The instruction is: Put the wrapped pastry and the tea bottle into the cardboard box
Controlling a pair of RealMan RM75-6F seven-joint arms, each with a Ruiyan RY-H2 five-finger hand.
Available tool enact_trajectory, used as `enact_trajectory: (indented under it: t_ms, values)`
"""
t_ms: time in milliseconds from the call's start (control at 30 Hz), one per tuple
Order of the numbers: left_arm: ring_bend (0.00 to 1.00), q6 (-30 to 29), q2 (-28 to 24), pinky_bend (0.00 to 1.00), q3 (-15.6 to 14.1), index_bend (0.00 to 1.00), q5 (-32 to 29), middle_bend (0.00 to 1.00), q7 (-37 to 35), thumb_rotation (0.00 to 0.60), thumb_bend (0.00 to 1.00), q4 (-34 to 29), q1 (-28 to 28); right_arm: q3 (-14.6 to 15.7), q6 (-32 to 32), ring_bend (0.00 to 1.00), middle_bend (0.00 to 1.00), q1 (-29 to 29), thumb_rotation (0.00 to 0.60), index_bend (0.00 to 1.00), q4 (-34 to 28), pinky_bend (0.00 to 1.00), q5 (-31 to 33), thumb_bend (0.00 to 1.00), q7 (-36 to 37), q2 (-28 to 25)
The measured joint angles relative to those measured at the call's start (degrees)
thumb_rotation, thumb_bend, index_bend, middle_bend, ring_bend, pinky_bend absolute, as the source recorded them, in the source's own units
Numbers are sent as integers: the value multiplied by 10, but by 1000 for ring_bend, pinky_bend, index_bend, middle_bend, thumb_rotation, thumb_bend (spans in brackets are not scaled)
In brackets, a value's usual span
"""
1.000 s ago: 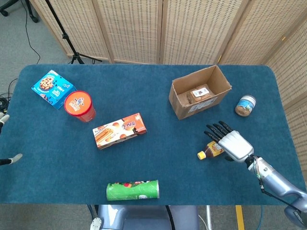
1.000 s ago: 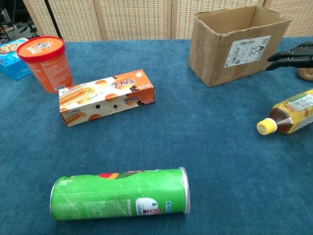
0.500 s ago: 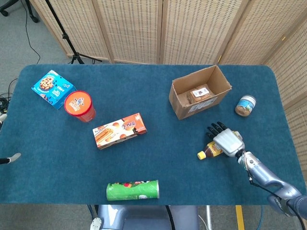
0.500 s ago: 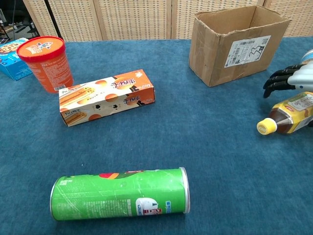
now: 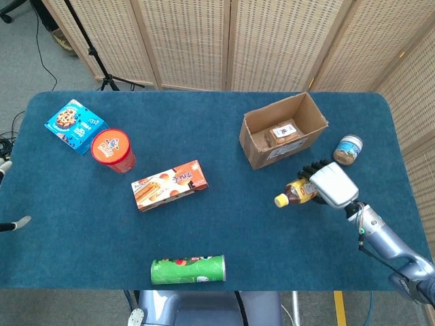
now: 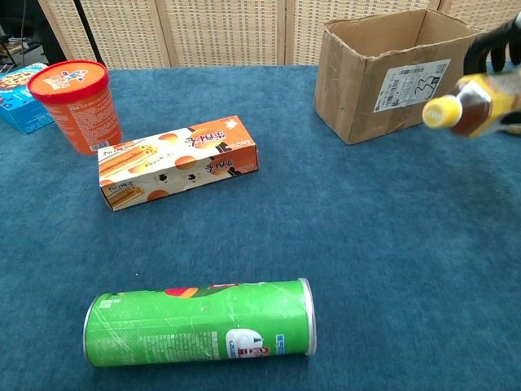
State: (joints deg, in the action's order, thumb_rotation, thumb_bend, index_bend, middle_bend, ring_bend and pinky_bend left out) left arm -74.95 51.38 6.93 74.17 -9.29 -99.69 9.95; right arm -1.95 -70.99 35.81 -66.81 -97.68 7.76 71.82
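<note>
My right hand (image 5: 328, 183) grips the tea bottle (image 5: 293, 192), an amber bottle with a yellow cap, and holds it off the table just in front of the cardboard box (image 5: 253, 148). In the chest view the tea bottle (image 6: 472, 103) hangs in the air with its cap pointing left, my right hand (image 6: 498, 41) dark at the frame's edge behind it. The wrapped pastry (image 5: 284, 134) lies inside the open box. The box (image 6: 358, 98) shows its labelled side in the chest view. My left hand is out of the chest view but shows at the left edge of the head view.
A green chips can (image 5: 187, 269) lies near the front edge. An orange-patterned snack box (image 5: 169, 185) lies mid-table, with an orange tub (image 5: 113, 150) and a blue cookie box (image 5: 74, 124) at the far left. A small jar (image 5: 347, 150) stands right of the cardboard box.
My right hand closed on the tea bottle where it lay on the table and lifted it up and toward the cardboard box.
</note>
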Motion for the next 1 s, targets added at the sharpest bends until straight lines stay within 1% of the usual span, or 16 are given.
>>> enact_trajectory:
  t_ms: [100,233,333,400,500,533,700,833,1000]
  values:
    - [0,1,0,0,0,0,-1,0,2,600,0,-1,1,-29,-14,589,658,5,600,672,-36,456,8,607,-7,-37]
    - [0,2,1,0,2,0,-3,0,5,600,0,-1,2,-80,-14,589,658,28,600,672,-86,456,36,606,-40,-75]
    - [0,3,2,0,2,0,-2,0,7,600,0,-2,3,-109,7,589,658,54,600,672,-95,456,62,597,-56,-79]
    - [0,4,3,0,1,0,-2,0,10,600,0,-2,4,-120,23,589,658,75,600,672,-85,456,71,592,-63,-72]
    - [0,6,4,0,1,0,-4,0,13,600,0,-3,5,-132,47,589,658,112,600,672,-43,456,80,575,-80,-46]
    - [0,6,4,0,2,0,-5,0,14,600,0,-3,6,-135,56,589,658,124,600,672,-21,456,82,570,-87,-33]
    - [0,9,6,0,4,0,-11,0,17,600,0,-1,8,-139,90,589,658,168,600,672,79,456,85,569,-112,27]
    - [0,15,7,0,5,0,-20,0,18,600,0,1,9,-130,121,589,657,193,600,672,155,456,88,569,-124,72]
    - [0,20,7,0,7,0,-29,0,18,600,0,5,10,-109,140,589,657,202,600,672,223,456,88,569,-115,112]
